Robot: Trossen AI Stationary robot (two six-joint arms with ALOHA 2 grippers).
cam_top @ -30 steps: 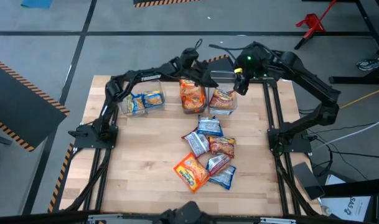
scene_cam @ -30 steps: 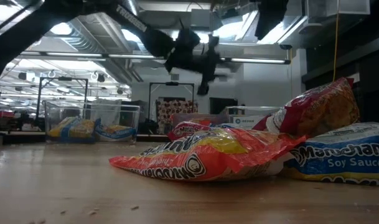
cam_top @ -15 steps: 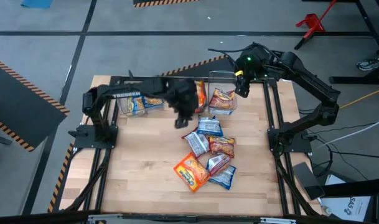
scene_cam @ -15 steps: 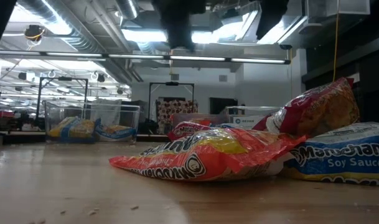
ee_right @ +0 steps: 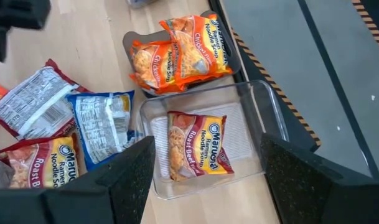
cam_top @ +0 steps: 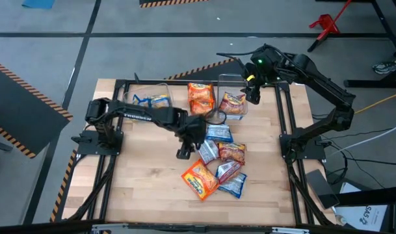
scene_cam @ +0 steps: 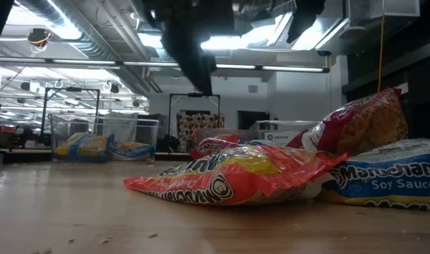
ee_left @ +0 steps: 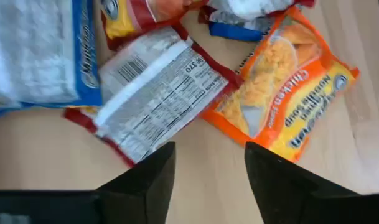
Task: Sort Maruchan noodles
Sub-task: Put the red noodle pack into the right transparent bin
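Several Maruchan packets lie in a loose pile mid-table: a face-down red-and-silver one point(cam_top: 206, 151) point(ee_left: 158, 93), an orange one point(cam_top: 199, 179) point(ee_left: 282, 99) point(scene_cam: 229, 176), blue ones point(cam_top: 218, 132) and red ones point(cam_top: 231, 151). My left gripper point(cam_top: 184, 153) point(ee_left: 208, 180) is open, hovering over bare wood at the pile's left edge, just short of the red-and-silver and orange packets. My right gripper point(cam_top: 253, 94) point(ee_right: 208, 186) is open, hanging above the far clear bin point(ee_right: 264, 118) that holds a red packet point(ee_right: 198, 149).
Three bins stand along the far edge: blue packets in the left one point(cam_top: 151, 104), orange packets in the middle one point(cam_top: 201, 97) point(ee_right: 180, 56), a red packet in the right one point(cam_top: 232, 104). Bare wood lies left of and nearer than the pile.
My left gripper has swung from over the orange bin at the far edge toward the near edge and down, arriving at the left edge of the pile. The packets have stayed where they were.
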